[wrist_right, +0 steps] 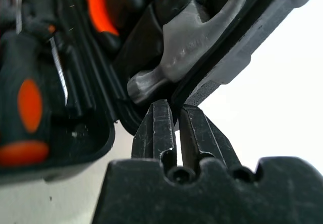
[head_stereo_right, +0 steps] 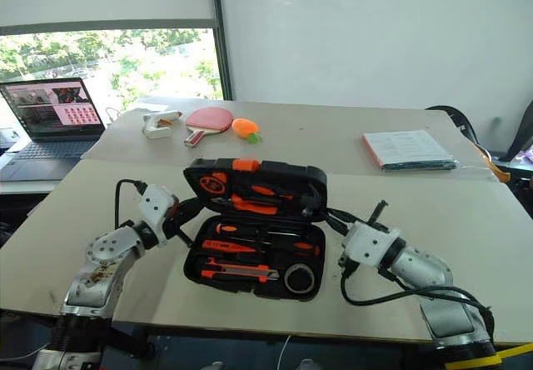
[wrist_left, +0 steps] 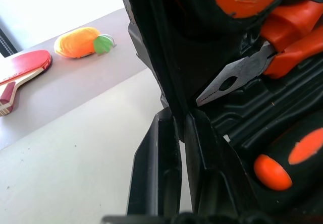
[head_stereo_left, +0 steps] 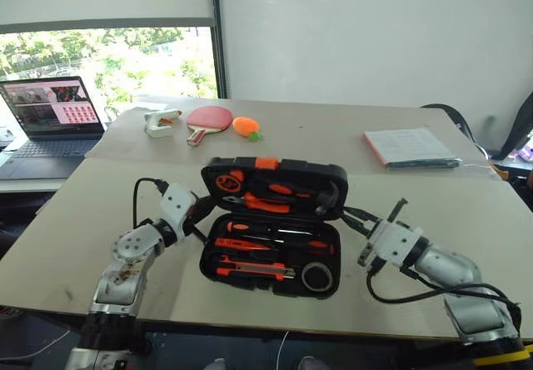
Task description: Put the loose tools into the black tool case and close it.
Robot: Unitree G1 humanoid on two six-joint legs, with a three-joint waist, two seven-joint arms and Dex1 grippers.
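Observation:
The black tool case (head_stereo_left: 206,257) lies open at the front middle of the table, its lid (head_stereo_left: 275,170) standing about half raised. In the base lie two orange-and-black screwdrivers (head_stereo_left: 250,228), a utility knife (head_stereo_left: 254,267) and a black tape roll (head_stereo_left: 317,277). Pliers (wrist_left: 237,75) and a hammer (wrist_right: 186,47) sit in the lid. My left gripper (head_stereo_left: 206,206) is shut, with its tips against the lid's left edge (wrist_left: 151,57). My right gripper (head_stereo_left: 348,216) is shut too, with its fingertips (wrist_right: 160,114) at the lid's right edge. I cannot tell whether either one pinches the rim.
At the far left stands an open laptop (head_stereo_left: 54,116). A white object (head_stereo_left: 160,122), a red paddle (head_stereo_left: 208,120) and an orange toy (head_stereo_left: 246,126) lie behind the case. A stack of papers (head_stereo_left: 410,147) lies at the back right.

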